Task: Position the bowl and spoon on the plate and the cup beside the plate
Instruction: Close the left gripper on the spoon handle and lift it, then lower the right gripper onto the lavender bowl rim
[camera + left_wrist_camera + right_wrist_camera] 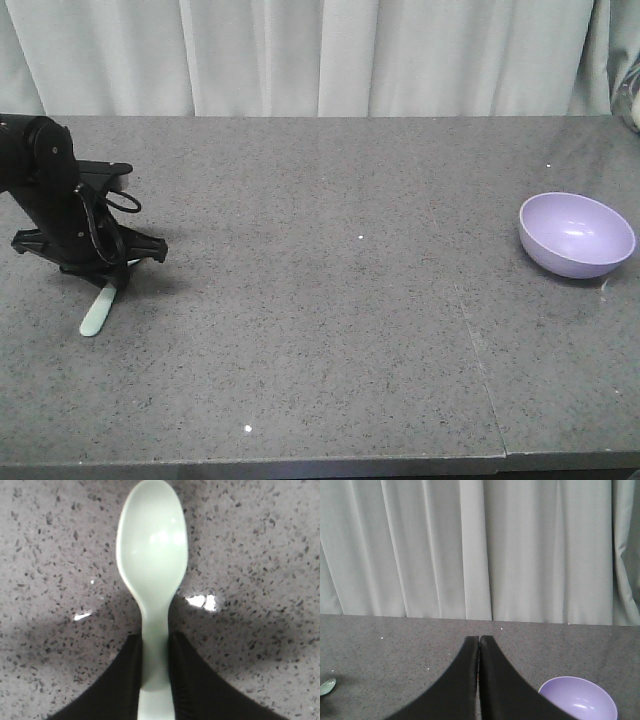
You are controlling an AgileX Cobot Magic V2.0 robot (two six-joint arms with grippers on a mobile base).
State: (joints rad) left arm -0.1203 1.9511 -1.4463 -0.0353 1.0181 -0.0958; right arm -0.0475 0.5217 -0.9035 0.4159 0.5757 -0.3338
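Far left of the bowl [577, 233] on the table [320, 330], front view: left hand [112, 272] low over the spoon [97, 312]; left wrist view: its fingers pinch the spoon's handle; right wrist view: right hand [479, 642] pressed together, just left of the bowl.

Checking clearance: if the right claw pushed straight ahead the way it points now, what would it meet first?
Probably the curtain; the right claw points past the lavender bowl, though depth is unclear.
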